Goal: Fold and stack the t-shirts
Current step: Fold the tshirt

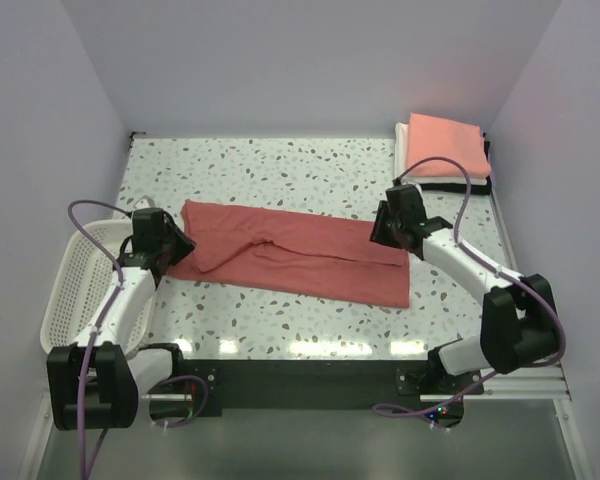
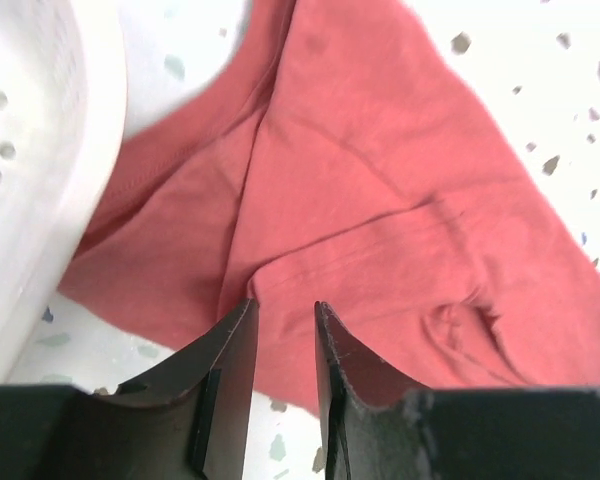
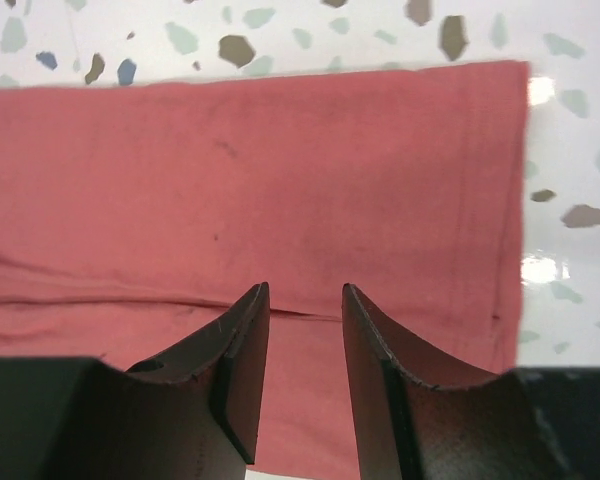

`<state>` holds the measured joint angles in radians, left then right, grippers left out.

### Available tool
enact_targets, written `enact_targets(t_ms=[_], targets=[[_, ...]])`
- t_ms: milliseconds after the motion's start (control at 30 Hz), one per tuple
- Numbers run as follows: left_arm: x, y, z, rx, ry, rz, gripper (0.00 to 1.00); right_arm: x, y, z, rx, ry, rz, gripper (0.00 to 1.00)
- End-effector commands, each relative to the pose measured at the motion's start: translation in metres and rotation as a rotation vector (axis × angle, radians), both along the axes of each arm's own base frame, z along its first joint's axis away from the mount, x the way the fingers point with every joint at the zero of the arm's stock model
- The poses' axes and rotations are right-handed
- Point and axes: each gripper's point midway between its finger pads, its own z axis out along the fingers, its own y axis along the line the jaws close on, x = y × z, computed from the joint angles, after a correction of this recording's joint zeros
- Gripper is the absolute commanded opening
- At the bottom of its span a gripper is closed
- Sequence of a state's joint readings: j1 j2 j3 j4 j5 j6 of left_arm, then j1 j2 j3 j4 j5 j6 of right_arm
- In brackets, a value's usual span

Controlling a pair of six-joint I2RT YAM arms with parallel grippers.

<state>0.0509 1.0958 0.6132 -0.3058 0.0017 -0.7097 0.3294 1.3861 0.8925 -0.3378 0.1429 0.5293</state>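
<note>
- The red shirt (image 1: 295, 255) lay stretched sideways across the middle of the table (image 1: 280, 165). It formed a long band, with one long side doubled over onto the body.
- The left gripper (image 2: 285, 305) hung over the shirt's left end, by the sleeve and next to the basket (image 1: 75, 290). Its jaws stood a narrow way apart, with nothing pinched between them.
- The right gripper (image 3: 305, 290) hovered above the right end, near the hem. Its jaws were parted a little wider and held no cloth.
- The step in hand looked like the lengthwise fold, with both ends let go and the cloth lying free on the table.
- The next move probably called for both grippers to take a fresh hold at matching corners, then bring one end over the other to shorten the band. The left end was bunched and creased, so it would likely need smoothing or a careful pick.
- The red cloth was a soft, matte knit. It showed stitched hems along the right edge and the sleeve, and limp folds at the left.
- The table was glossy white terrazzo with grey and brown flecks, and the basket was white perforated plastic with rounded walls.
- At the far right corner a pink shirt (image 1: 445, 145) lay folded into a flat rectangle. It topped a white shirt (image 1: 401, 140) and a black shirt (image 1: 460, 185), well apart from the red one.
</note>
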Motion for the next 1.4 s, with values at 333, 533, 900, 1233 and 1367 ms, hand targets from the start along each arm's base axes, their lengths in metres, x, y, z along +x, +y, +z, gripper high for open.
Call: enact_targets(t_ms=[333,533,900,1233,1367], targets=[[0.033,-0.037,0.020,0.105,-0.041,-0.046,0.14,0.031,0.042,-0.012,-0.035,0.038,0.105,0.39],[0.004,-0.015,-0.021,0.130,0.042,0.108,0.13,0.029,0.040,-0.028,-0.053,0.071,0.105,0.39],[-0.017,-0.004,-0.060,0.159,0.152,0.173,0.07,0.022,0.036,-0.040,-0.072,0.101,0.113,0.39],[0.015,-0.022,0.025,0.088,-0.080,0.092,0.00,0.021,0.036,-0.033,-0.066,0.085,0.107,0.39],[0.033,-0.040,0.032,0.064,-0.110,0.045,0.00,0.022,0.037,-0.034,-0.067,0.093,0.107,0.39]])
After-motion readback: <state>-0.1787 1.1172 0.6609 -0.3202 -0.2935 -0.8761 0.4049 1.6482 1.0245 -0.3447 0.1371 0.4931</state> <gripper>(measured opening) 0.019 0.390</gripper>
